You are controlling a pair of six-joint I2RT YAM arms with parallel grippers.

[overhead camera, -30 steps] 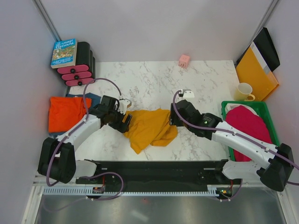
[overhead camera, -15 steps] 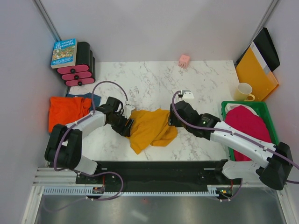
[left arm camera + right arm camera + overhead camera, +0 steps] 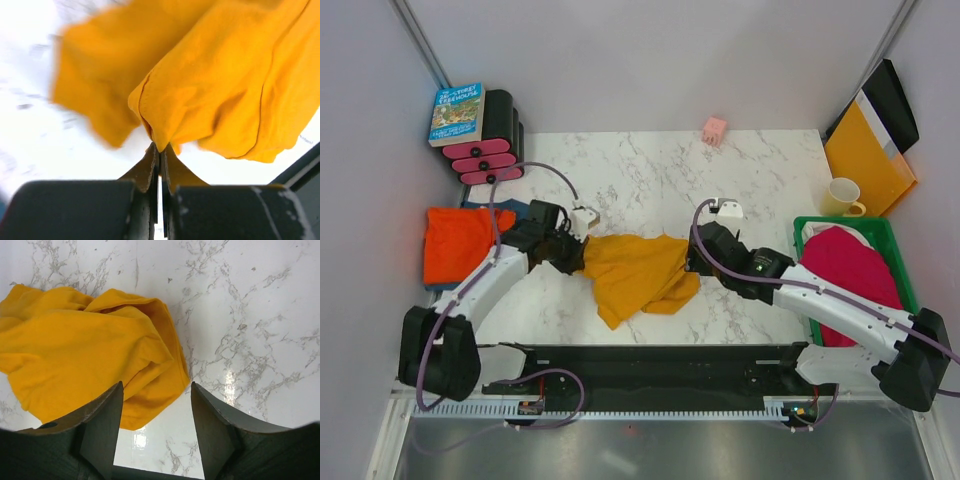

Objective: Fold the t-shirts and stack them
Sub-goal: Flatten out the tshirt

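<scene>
Orange shirt (image 3: 460, 240) lies flat, well to the left of the left gripper (image 3: 160, 155). That gripper is clenched on a bunched fold of the yellow shirt (image 3: 635, 275), which spreads out ahead of its fingertips. Right gripper (image 3: 156, 386) has its jaws spread, with the shirt's opposite edge directly below and ahead.

From here I see a white marbled desk (image 3: 650, 170) with a small pink block (image 3: 715, 130) at its far edge. At the far left corner sits a stack of black rolls with pink ends (image 3: 490, 150), a blue book (image 3: 457, 113) lying on top. Near the far right corner a cream mug (image 3: 843, 196) stands just beside a leaning yellow-orange folder (image 3: 865, 160). A green crate (image 3: 840, 222) occupies the right edge.
</scene>
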